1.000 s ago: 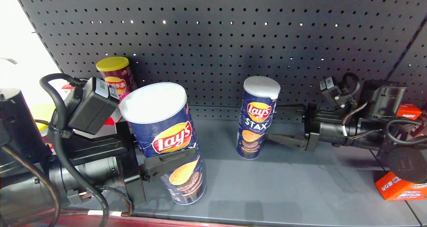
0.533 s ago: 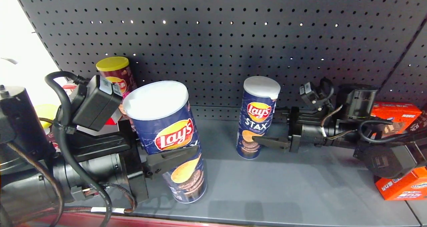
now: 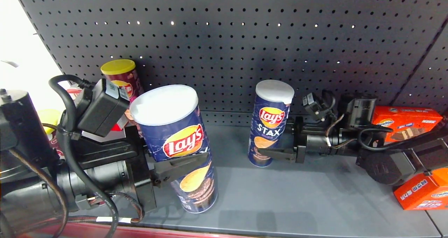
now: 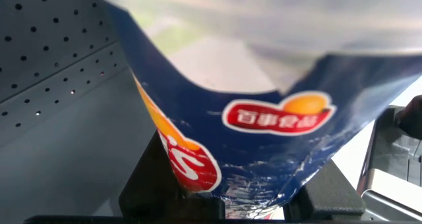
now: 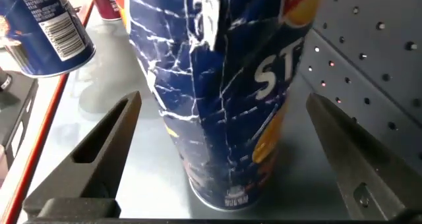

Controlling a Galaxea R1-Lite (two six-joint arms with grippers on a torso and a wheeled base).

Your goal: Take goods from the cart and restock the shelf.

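At the far left, against the pegboard wall [image 3: 227, 38], I see a maroon can [image 3: 120, 77] with its yellow lid on, so what is inside stays hidden from me. Just in front of it my left gripper [image 3: 176, 161] is clamped on the big blue crisp can [image 3: 175, 143], one finger across its front below the logo; the pale lid is on and the can stands nearly upright at the front of the shelf [image 3: 315, 196], though I cannot tell whether its base touches the deck. The left wrist view shows that same can [image 4: 264, 118] wedged between the fingers. Further right the second blue crisp can [image 3: 269, 126] stands upright near the back wall, lid on, and my right gripper [image 3: 280, 138] is spread wide around its lower half; in the right wrist view [image 5: 221, 112] both fingers flank it with a gap on each side. Right of the arm sit two orange boxes, one at the back [image 3: 406, 120] and one at the front [image 3: 420, 194]. Compared with a second ago, the right arm has slid left from beside the can to around it, uncovering the rear box, while the left arm has hardly moved
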